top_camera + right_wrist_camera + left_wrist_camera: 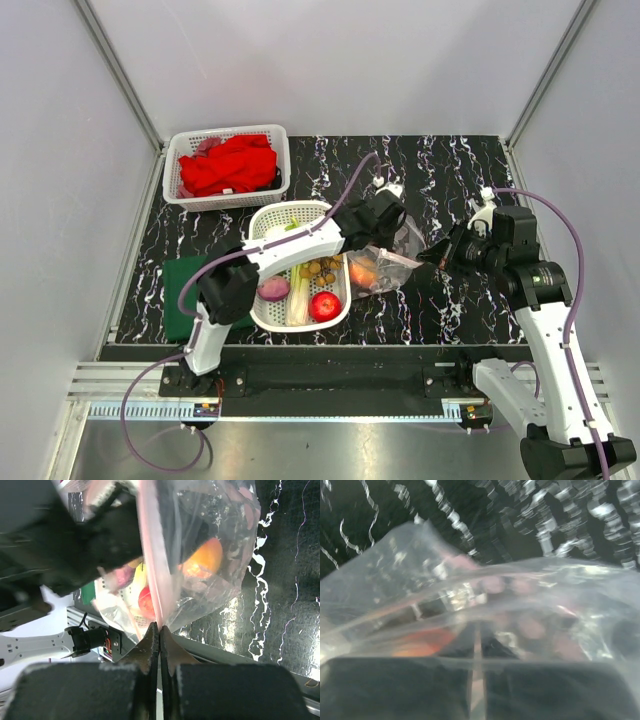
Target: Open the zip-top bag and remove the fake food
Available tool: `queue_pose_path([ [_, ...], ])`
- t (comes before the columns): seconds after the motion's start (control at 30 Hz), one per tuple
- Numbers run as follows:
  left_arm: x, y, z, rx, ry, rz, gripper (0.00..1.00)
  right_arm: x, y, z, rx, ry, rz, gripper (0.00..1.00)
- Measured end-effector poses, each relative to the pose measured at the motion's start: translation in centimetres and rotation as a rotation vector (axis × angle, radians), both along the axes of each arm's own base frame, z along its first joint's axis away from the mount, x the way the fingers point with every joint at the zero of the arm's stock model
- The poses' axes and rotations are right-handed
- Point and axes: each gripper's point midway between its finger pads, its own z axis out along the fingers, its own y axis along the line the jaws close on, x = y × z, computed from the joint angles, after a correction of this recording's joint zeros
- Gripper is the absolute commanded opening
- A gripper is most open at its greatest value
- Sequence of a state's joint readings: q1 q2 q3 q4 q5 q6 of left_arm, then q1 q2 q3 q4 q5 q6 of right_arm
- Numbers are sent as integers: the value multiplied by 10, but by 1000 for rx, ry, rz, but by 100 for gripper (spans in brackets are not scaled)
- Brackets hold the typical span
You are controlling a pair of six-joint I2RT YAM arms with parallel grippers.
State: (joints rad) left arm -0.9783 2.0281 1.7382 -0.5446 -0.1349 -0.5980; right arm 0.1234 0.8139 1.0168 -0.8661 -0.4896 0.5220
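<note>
arms: 2, both meeting at the bag, right of table centre
right gripper [159, 630]: jaws pressed together on the pinkish-red zip strip, pinching the bag's edge from the right
left gripper [390, 228]: at the bag's top edge on the far-left side. Its wrist view is blurred, with clear film draped across the fingers, which look close together. Can't tell whether it grips anything
zip-top bag [390, 262]: 1, on the black marbled table [480, 300], just right of the oval basket, mouth side lifted between the two grippers
food in bag: 1 orange peach [205, 557] seen clearly. Pinkish blobs show through the film in the left wrist view, but count and kind are unclear
baskets: 2, both white and perforated
oval basket [262, 222]: left of the bag, under the left forearm
food in oval basket: 1 red apple [324, 305], 1 purple onion [273, 288], 1 green-white leek [298, 298], 1 yellow-brown berry bunch [322, 270]
rectangular basket [228, 135]: far-left corner, well apart from the bag, holds 1 red cloth [230, 165]
green mat [180, 290]: 1, flat on the table left of the oval basket, partly covered by the left arm
</note>
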Motion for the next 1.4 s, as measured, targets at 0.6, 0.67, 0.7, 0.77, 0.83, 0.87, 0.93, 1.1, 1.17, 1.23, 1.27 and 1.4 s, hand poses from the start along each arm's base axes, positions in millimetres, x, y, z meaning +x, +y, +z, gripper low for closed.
queue_pose_path([
  [0.6,-11,44,-34,295,18,-68,57,7,-1,10,-19,1,5,0],
  [0.67,-12,44,-33,299,21,-74,57,11,-2,19,-32,-28,7,0],
  [0.7,-12,43,-31,296,20,-77,57,14,-3,23,-45,-40,10,0],
  [0.77,-8,35,-24,287,14,-86,58,19,-4,31,-63,-65,19,0],
  [0.83,0,26,-14,262,-4,-86,58,26,-4,40,-78,-90,25,0],
  [0.87,5,23,-10,252,-11,-83,58,29,-4,45,-83,-104,29,0],
  [0.93,14,17,2,223,-28,-75,58,35,-4,52,-89,-129,36,0],
  [1.1,24,15,12,186,-27,-64,58,39,-3,55,-93,-145,42,0],
  [1.17,21,16,5,187,-5,-76,58,38,-3,53,-91,-142,43,0],
  [1.23,15,16,-5,191,28,-93,60,35,-3,46,-88,-129,46,0],
  [1.27,11,16,-12,197,47,-104,61,33,-3,42,-87,-121,47,0],
  [1.4,-5,16,-38,226,105,-140,69,26,-3,25,-87,-78,46,0],
])
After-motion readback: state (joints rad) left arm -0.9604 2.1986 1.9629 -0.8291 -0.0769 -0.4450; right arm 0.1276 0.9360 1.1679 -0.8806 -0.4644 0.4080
